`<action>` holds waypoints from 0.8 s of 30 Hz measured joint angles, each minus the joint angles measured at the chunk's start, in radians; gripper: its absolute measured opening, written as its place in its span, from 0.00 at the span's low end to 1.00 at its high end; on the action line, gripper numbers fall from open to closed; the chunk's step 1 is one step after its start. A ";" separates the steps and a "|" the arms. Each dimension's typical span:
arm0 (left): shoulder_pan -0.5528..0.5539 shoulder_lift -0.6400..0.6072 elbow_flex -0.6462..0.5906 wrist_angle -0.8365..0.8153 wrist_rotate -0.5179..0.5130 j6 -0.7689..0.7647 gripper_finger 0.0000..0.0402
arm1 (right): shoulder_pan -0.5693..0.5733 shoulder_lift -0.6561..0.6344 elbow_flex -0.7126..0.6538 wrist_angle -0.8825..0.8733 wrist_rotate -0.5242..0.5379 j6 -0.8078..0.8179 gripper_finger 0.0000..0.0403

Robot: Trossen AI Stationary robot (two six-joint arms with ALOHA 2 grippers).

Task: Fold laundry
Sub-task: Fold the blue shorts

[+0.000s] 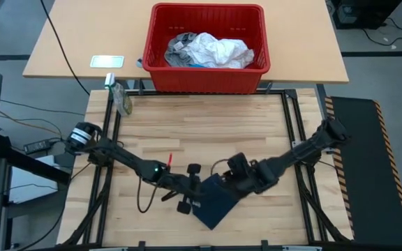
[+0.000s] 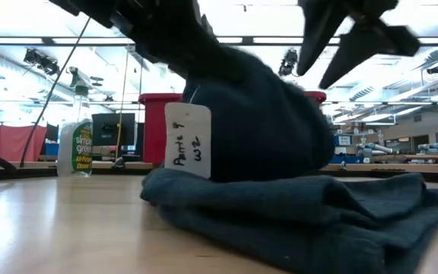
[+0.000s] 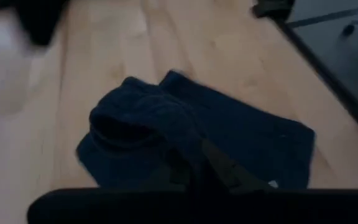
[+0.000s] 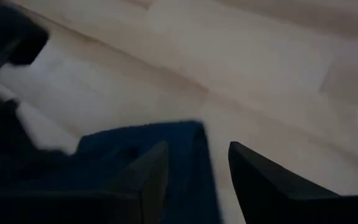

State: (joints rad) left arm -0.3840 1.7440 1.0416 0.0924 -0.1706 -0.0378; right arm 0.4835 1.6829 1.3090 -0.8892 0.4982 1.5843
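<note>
1. Lying near the table's [image 1: 187,132] front edge, the navy garment [image 1: 215,202] has bare wood behind it; red basket [image 1: 208,49] of laundry [image 1: 211,50] sits well apart; both arms reach in low and meet at the garment.
2. Low view: one fold lifted, paper tag [image 2: 187,141] hanging.
3. Left gripper [image 3: 219,168] pinches the raised fold.
4. Right gripper [image 4: 197,171] fingers spread, empty, at the garment's edge.

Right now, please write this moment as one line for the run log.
stage: folding | navy garment: near table edge, part lifted | left gripper: shut on navy garment | right gripper: open, over the garment edge | red basket: holds more laundry
</note>
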 joint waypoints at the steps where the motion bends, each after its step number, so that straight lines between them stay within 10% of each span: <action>1: 0.005 -0.006 0.000 -0.015 -0.007 -0.017 0.03 | 0.017 0.000 0.000 -0.009 0.003 0.031 0.44; 11: 0.088 -0.129 0.000 -0.192 -0.020 -0.027 0.03 | 0.154 0.059 -0.031 0.158 -0.009 -0.147 0.36; 24: 0.204 -0.279 0.000 -0.442 -0.021 0.091 0.03 | -0.027 0.342 -0.055 0.625 -0.131 -0.411 0.27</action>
State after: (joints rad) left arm -0.1801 1.4654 1.0412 -0.3496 -0.1911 0.0528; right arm 0.4570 2.0249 1.2537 -0.2641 0.3669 1.1728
